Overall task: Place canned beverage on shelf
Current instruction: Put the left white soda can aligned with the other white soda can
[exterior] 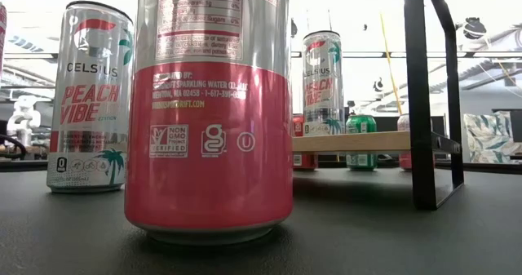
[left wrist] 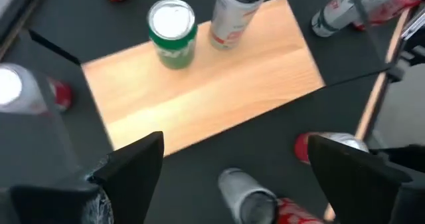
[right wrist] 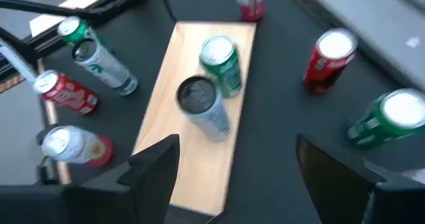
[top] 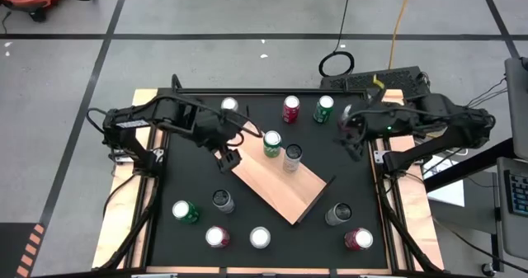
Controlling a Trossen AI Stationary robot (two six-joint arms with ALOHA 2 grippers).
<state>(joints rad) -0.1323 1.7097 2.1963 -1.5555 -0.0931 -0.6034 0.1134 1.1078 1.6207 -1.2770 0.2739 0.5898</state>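
- The shelf (top: pixel 282 187) sits at mid-table, set diagonally.
- Two cans stand upright on its far end: a green can (top: pixel 271 143) and, just beside it, a silver can (top: pixel 292 157).
- Left gripper (top: pixel 228 157): fingers spread, holding nothing, just off the shelf's far-left corner.
- Right gripper (top: pixel 349 134): fingers spread, holding nothing, above the table's far right, near a green can (top: pixel 323 108) on the black table (top: pixel 363 195).

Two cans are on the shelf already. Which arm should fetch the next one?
Probably the left. The right gripper hangs with open jaws near the red can and green can. The left gripper, also open, is over the shelf corner, close to a loose silver can.
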